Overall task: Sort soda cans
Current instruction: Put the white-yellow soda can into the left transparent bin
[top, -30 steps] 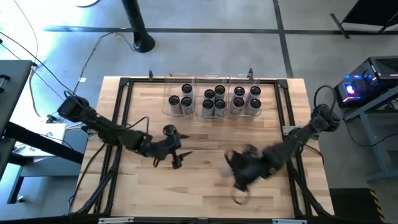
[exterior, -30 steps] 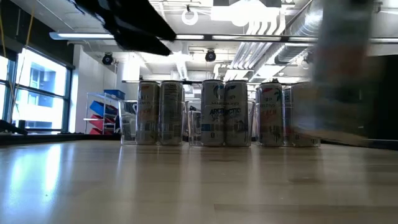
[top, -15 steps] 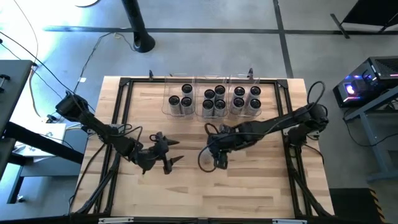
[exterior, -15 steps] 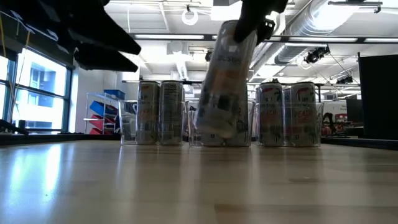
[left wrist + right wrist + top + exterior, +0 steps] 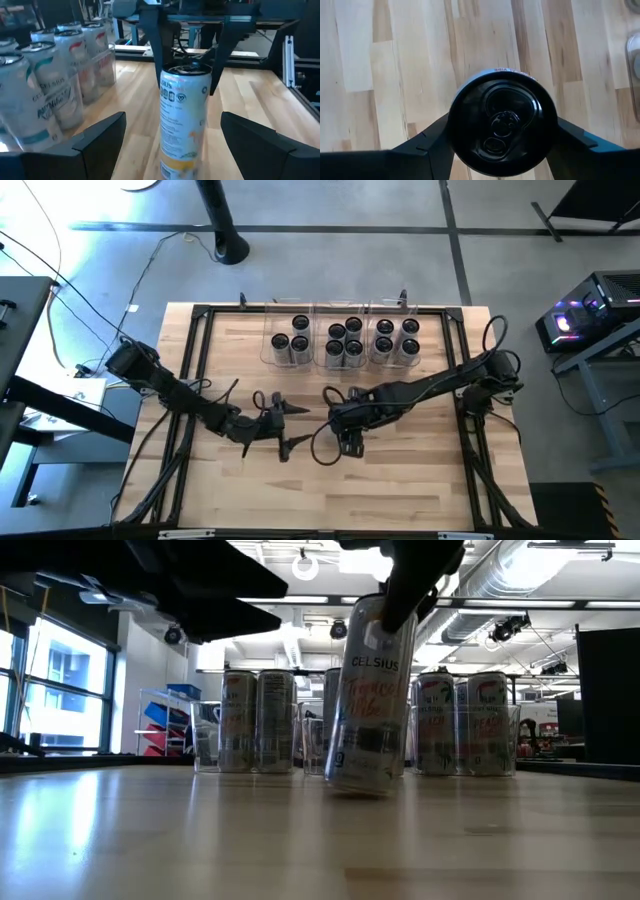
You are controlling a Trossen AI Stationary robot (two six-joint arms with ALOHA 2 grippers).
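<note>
A pale soda can point(image 5: 368, 700) with a dark round top point(image 5: 502, 131) hangs at the table's middle, with my right gripper point(image 5: 347, 430) shut on it from above. My left gripper point(image 5: 288, 426) is just to the can's left, low and nearly level. It is open, its two fingers point(image 5: 100, 145) pointing at the can with nothing between them. More soda cans point(image 5: 345, 340) stand upright in three clear bins point(image 5: 268, 352) at the table's far middle. My right gripper pinches the can's upper side wall just below the rim point(image 5: 167, 80) between its two fingers point(image 5: 427, 145), one on each side. The fingers come steeply from above. The can is a little tilted, its bottom point(image 5: 355, 788) at or just above the table; which, I cannot tell.
A black metal frame point(image 5: 200, 315) runs along the table's edges. Bare wood lies in front of the bins point(image 5: 400, 385) and along the near edge point(image 5: 330, 500). Cables trail from both arms over the table.
My right gripper has carried the can from the table's near right toward the middle, then nearly stopped. The can has stayed close to upright. My left gripper has turned a little and is now nearly level, facing the can.
</note>
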